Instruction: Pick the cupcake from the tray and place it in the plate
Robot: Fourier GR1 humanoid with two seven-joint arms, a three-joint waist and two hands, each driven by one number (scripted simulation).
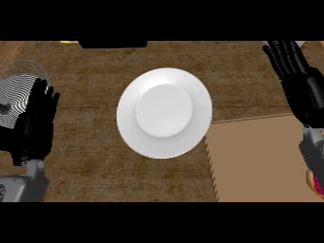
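Observation:
A white plate [164, 113] lies in the middle of the brown counter, with nothing on it. To its lower right sits a tan tray [259, 156]. At the tray's right edge a sliver of the cupcake [314, 184], red with a pale rim, peeks out from under my right forearm. My right hand [306, 90] is stretched out over the tray's far right corner, fingers straight and pointing away, holding nothing. My left hand [36, 118] rests open at the left of the view, fingers up.
A wire rack or whisk-like object [3, 102] with thin striped wires lies at the far left, partly behind my left hand. A dark object [113, 44] sits at the counter's far edge.

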